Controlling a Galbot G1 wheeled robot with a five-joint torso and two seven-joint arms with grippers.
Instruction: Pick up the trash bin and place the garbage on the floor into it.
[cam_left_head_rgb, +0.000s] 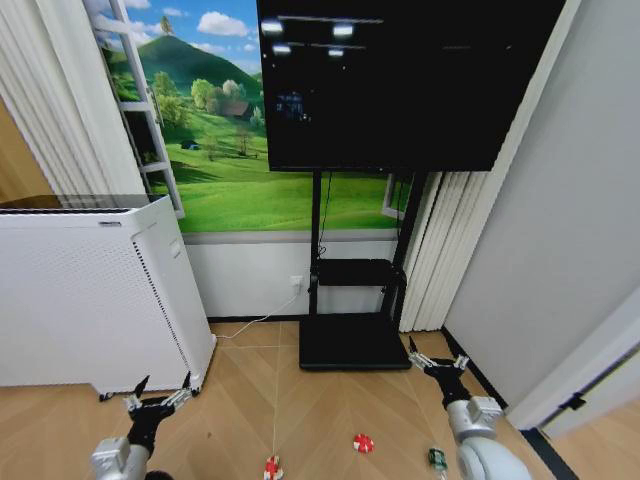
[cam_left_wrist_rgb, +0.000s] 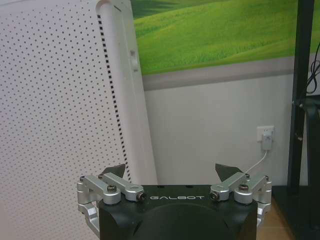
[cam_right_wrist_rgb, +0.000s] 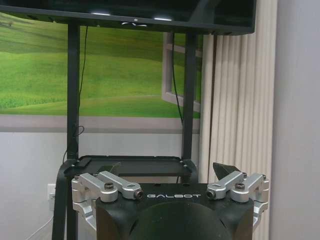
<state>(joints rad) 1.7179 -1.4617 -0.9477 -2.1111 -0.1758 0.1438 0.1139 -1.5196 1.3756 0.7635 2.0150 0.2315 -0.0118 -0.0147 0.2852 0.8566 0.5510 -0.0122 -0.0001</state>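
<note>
The trash bin is almost out of view. The garbage lies on the wooden floor low in the head view: a red-and-white scrap (cam_left_head_rgb: 363, 442), a second red-and-white scrap (cam_left_head_rgb: 272, 467) at the bottom edge, and a small greenish bottle (cam_left_head_rgb: 437, 459) beside my right arm. My left gripper (cam_left_head_rgb: 163, 385) (cam_left_wrist_rgb: 171, 171) hovers open and empty in front of the white air purifier. My right gripper (cam_left_head_rgb: 436, 358) (cam_right_wrist_rgb: 167, 169) is open and empty too, held above the floor by the TV stand's base, up and back from the bottle.
A tall white perforated air purifier (cam_left_head_rgb: 90, 300) stands at the left. A black TV stand (cam_left_head_rgb: 352, 345) with a large dark screen (cam_left_head_rgb: 400, 80) sits against the mural wall, the purifier's cable running to an outlet (cam_left_wrist_rgb: 266, 136). A grey wall (cam_left_head_rgb: 560, 220) closes the right side.
</note>
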